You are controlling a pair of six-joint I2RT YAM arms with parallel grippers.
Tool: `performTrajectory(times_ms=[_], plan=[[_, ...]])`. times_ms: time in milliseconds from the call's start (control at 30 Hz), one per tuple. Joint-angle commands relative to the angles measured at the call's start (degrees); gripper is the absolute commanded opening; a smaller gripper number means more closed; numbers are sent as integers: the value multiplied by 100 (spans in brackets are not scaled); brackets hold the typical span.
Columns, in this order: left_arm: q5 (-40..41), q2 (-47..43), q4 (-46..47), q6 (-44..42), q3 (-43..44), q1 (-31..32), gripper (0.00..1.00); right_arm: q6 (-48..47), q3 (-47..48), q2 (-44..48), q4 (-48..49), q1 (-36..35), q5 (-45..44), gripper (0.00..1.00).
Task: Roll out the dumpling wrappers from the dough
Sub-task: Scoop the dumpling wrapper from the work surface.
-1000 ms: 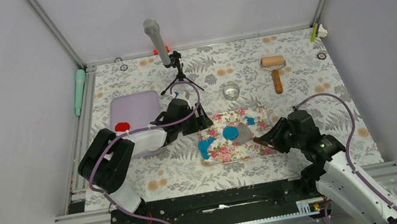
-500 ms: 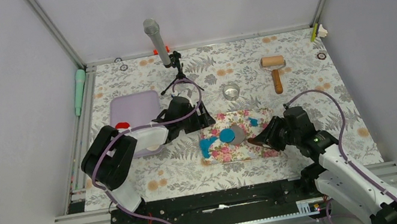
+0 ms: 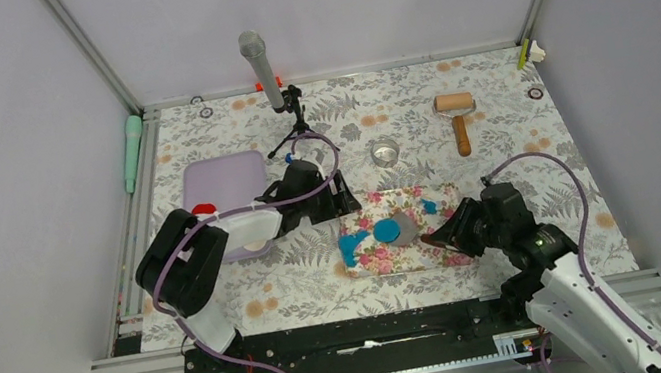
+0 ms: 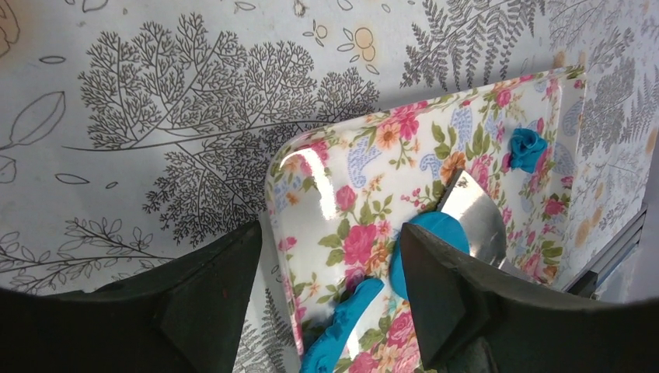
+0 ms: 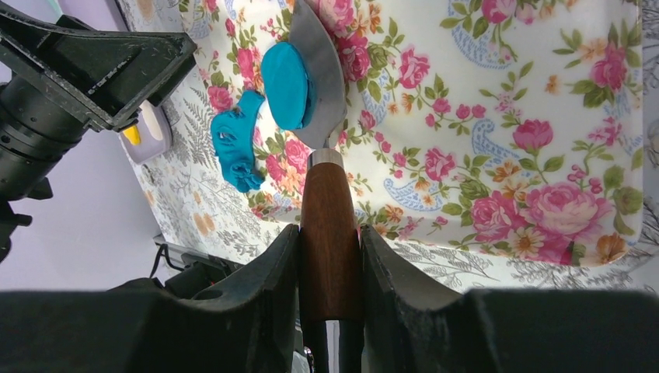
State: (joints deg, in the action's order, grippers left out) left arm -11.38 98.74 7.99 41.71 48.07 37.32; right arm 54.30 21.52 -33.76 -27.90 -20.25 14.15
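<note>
One dumpling wrapper [image 3: 385, 230], a round blue disc [image 5: 286, 74], lies on the floral pink mat [image 3: 419, 253] with its edge resting on a metal spatula blade [image 5: 322, 85]. My right gripper [image 5: 330, 241] is shut on the spatula's wooden handle [image 5: 329, 217], at the mat's near right side [image 3: 450, 230]. Dough shows as a ragged blue scrap [image 3: 349, 244] at the mat's left edge and a small lump [image 3: 429, 204] further right. My left gripper [image 4: 330, 233] is open and holds nothing. It hovers over the mat's left corner [image 3: 334, 201], and its right finger hides part of the disc [image 4: 435, 229].
A wooden roller [image 3: 456, 115] lies at the back right and a round glass [image 3: 385, 152] behind the mat. An open lilac tray sits left, under my left arm. A microphone on a tripod [image 3: 265, 76] stands at the back.
The right gripper pushed the spatula left against the disc, then drew back a little. The mat turned and slid slightly right. The left gripper stayed open near the mat's corner.
</note>
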Motion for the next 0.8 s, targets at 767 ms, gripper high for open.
performTrajectory(times_ms=[767], plan=[[686,-2304,-3681,-618,719,-1603,71,-904,2140,-714,-460,-24,46,0]])
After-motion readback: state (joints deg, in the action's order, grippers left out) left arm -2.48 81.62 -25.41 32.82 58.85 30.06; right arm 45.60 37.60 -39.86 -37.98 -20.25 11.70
